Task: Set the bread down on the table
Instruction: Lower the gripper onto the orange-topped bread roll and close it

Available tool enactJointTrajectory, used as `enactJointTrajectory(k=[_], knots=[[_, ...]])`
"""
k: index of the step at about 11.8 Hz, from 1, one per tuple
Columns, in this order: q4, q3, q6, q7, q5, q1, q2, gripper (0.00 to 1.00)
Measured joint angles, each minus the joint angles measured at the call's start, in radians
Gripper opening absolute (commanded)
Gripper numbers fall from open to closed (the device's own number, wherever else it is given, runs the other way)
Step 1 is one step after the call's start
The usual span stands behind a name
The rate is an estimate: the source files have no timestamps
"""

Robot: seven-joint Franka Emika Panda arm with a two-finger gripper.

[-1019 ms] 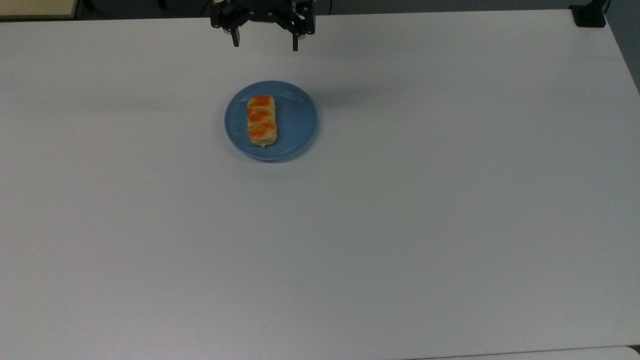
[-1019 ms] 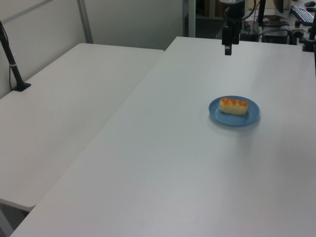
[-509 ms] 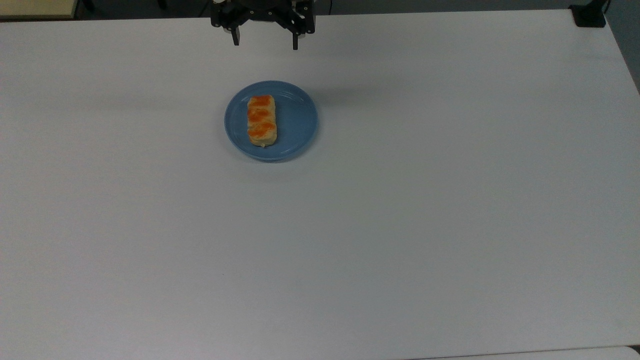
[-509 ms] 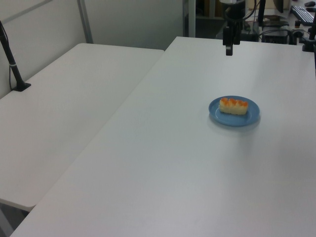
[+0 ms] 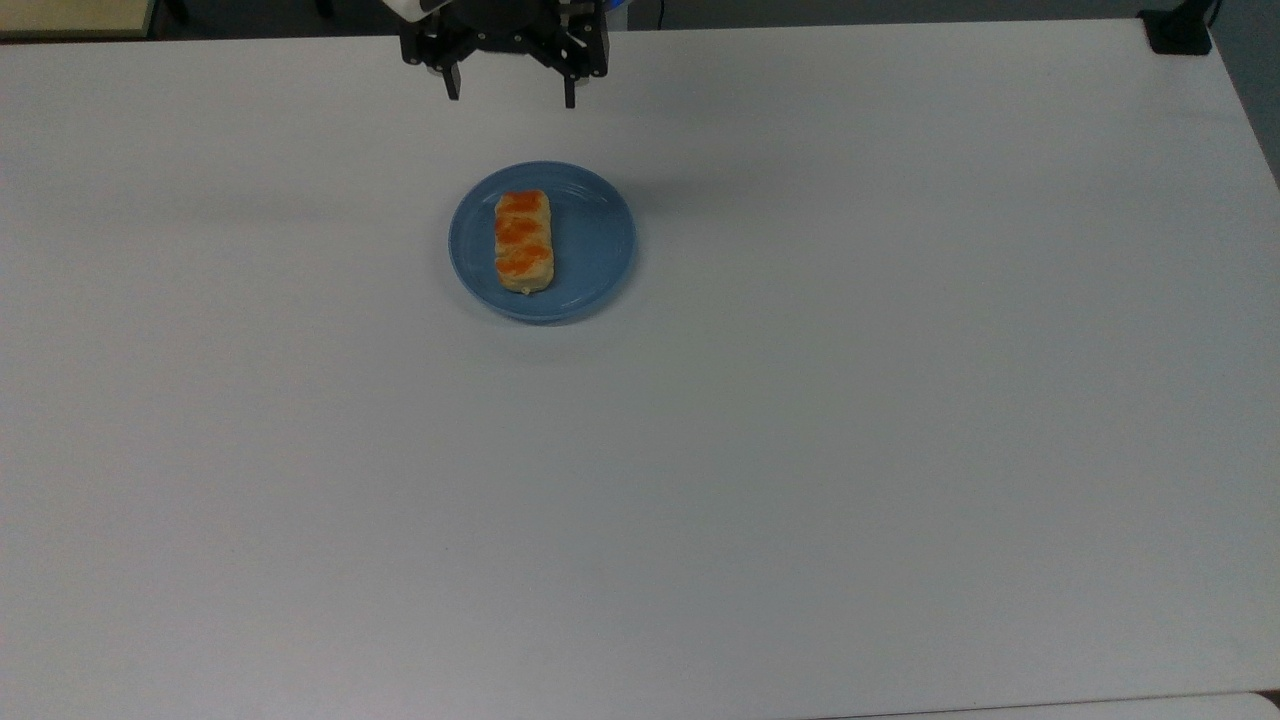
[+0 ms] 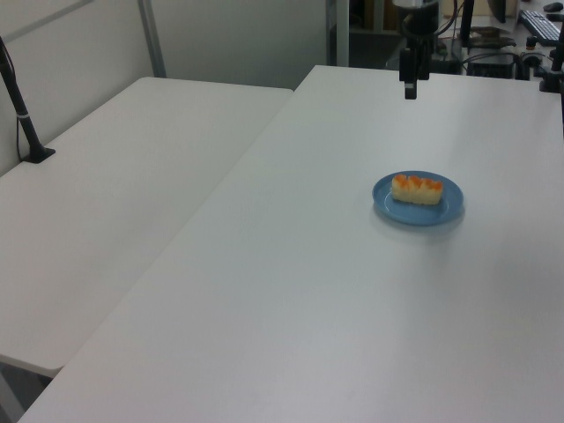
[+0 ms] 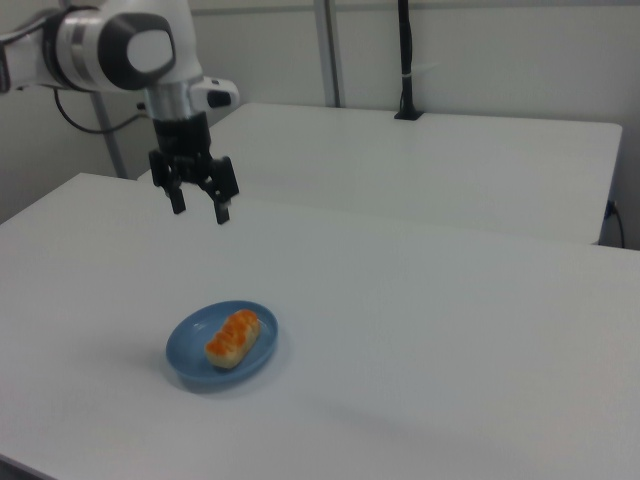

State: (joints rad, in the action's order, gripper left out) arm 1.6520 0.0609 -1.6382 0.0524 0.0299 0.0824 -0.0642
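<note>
Top view frames the bread lying lengthwise on a round blue plate, shifted toward the top view's left half of that plate, its three orange-glazed bumps facing up. The plate is set on the white surface, well up from the middle. The gripper is seen at the top edge, apart from the plate, its two dark fingers spread wide and nothing held between them. From the right view the gripper is shown pointing straight down, raised above the surface and beyond the plate, with the bread untouched. A second white table is seen alongside in the left view.
</note>
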Motion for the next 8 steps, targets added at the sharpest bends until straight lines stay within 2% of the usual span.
enactJointTrajectory(k=[3,5,8], knots=[[0.181,0.019,-0.196,-0.012,0.007,0.002,-0.035,1.00],[0.312,0.036,-0.327,-0.013,0.039,0.039,-0.063,1.00],[0.357,0.048,-0.384,-0.013,0.048,0.070,-0.125,0.90]])
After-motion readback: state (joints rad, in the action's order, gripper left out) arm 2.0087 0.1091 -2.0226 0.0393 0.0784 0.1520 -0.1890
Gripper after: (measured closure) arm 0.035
